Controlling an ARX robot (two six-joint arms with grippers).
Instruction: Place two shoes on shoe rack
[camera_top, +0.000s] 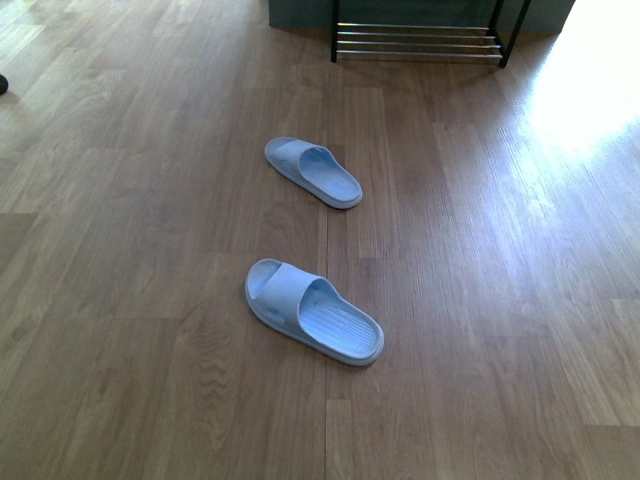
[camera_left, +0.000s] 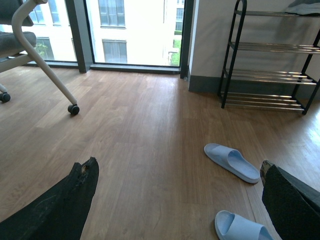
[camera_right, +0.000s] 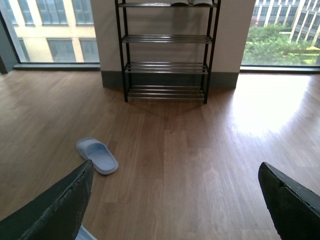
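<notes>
Two pale blue slides flat on the floor (camera_top: 150, 250), well short of the rack (camera_top: 418, 42), heels turned away from it. Far slide (camera_top: 313, 172) closer to the rack, near slide (camera_top: 313, 312) further back, the two apart. Left gripper (camera_left: 176, 164) spread wide, empty, both slides between it and the rack, untouched. Right gripper (camera_right: 176, 165) also wide and empty, facing the rack, clear of both slides.
</notes>
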